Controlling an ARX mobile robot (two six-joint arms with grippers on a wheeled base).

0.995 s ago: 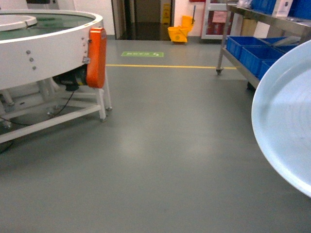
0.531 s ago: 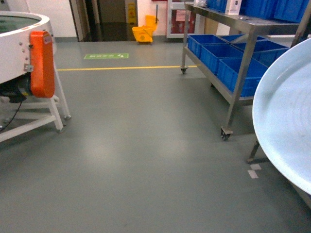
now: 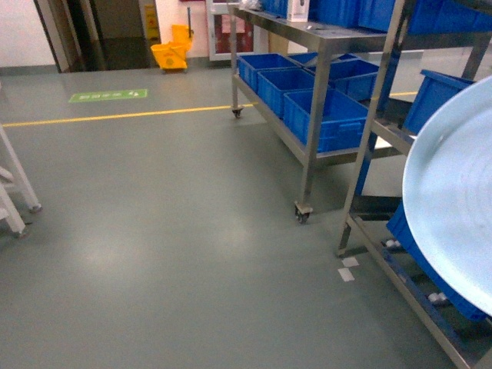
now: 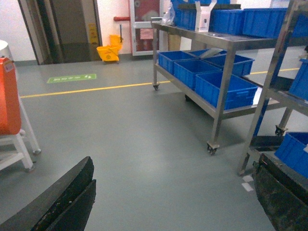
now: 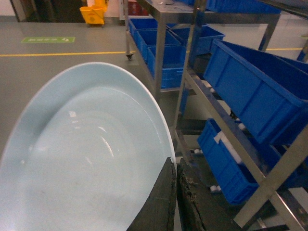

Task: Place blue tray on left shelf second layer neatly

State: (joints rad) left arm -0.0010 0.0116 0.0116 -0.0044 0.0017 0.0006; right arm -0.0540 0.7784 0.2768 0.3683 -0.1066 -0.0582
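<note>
The pale blue tray [image 3: 453, 207] fills the right edge of the head view, and it also spreads across the lower left of the right wrist view [image 5: 86, 154]. My right gripper [image 5: 176, 161] is shut on the tray's rim, and the tray hides it in the head view. My left gripper [image 4: 174, 163] is open over bare floor with nothing between its fingers. The left shelf [image 3: 323, 34] is a steel rack on casters standing ahead and to the right, with blue crates [image 3: 323, 115] on its lower tier. It also appears in the left wrist view [image 4: 226, 45].
A second steel rack [image 3: 377, 131] with tilted blue crates [image 5: 255, 96] stands close on the right, beside the tray. A yellow mop bucket [image 3: 171, 54] sits by the far doorway. A yellow floor line [image 3: 115, 115] crosses the floor. White table legs [image 3: 15, 192] stand at the left.
The head view has swung right. The round white table has slid out on the left and the steel racks have come in from the right and nearer. The tray stays held at the right edge.
</note>
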